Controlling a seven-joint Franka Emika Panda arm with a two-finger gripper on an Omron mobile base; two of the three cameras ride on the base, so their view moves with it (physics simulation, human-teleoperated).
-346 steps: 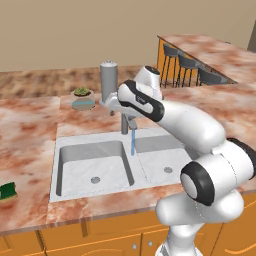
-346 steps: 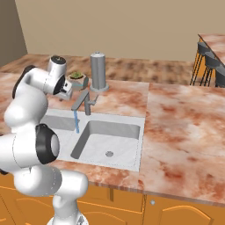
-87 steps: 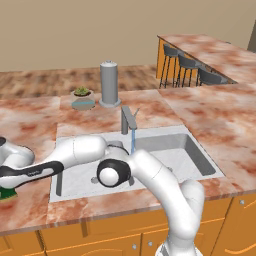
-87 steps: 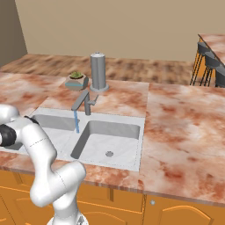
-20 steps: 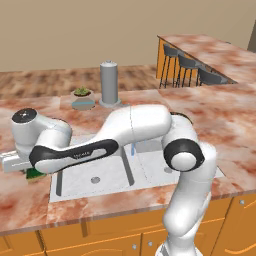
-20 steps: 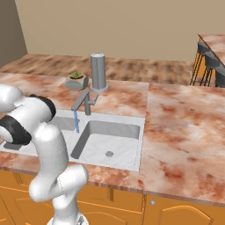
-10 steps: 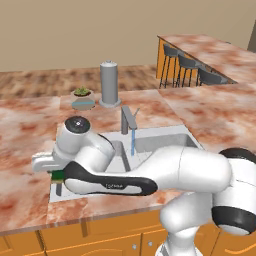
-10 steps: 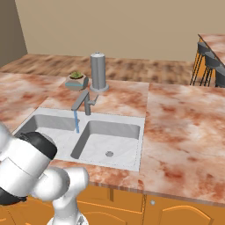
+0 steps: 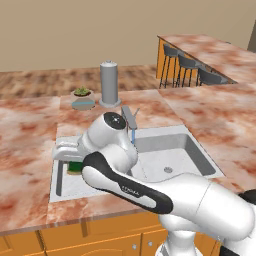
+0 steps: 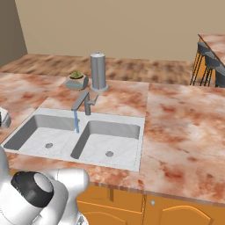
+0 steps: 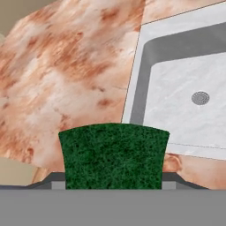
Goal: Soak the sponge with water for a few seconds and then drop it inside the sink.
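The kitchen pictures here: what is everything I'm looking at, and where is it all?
sponge: one, dark green, clamped in the gripper, over the left edge of the sink.
sink: one, light grey, two bowls with round drains, set in the counter.
faucet: one, grey, behind the divider between the bowls.
water: one thin light-blue stream, falling from the faucet.
potted plant: one, green, on the counter behind the sink.
canister: one, grey, upright beside the plant.
counter: reddish marble, around the sink.
bar stools: dark, a row at the far counter.
gripper: one, white arm, shut on the sponge.
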